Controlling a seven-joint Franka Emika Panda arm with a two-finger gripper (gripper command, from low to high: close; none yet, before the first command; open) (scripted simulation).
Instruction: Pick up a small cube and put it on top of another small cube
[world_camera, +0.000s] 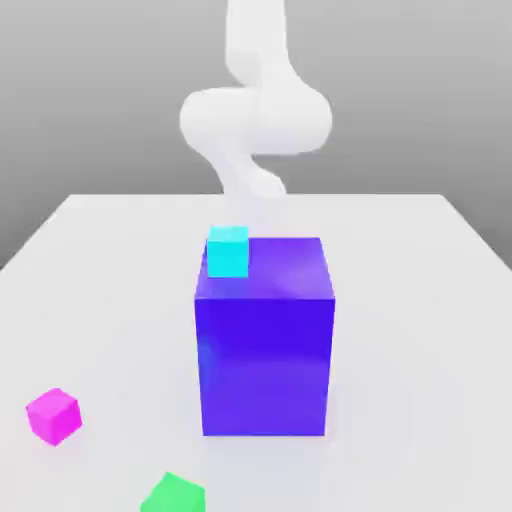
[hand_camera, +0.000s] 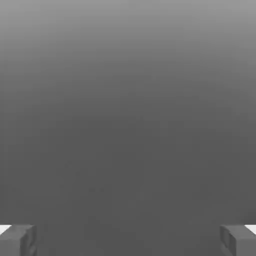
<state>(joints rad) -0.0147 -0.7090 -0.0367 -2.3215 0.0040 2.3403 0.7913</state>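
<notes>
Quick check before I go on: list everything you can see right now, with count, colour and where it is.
Large block: one, blue-violet, standing at the middle of the table.
Cyan cube: one, small, by the large block's top corner on the exterior view's left; whether it rests on the block or behind it I cannot tell.
Magenta cube: one, small, on the table near the front, at the exterior view's left.
Green cube: one, small, at the front edge of the exterior view, partly cut off.
Table: one, white.
Arm: one, white, rising behind the large block.
Tool: one, grey fingers wide apart, open, nothing between them.
</notes>
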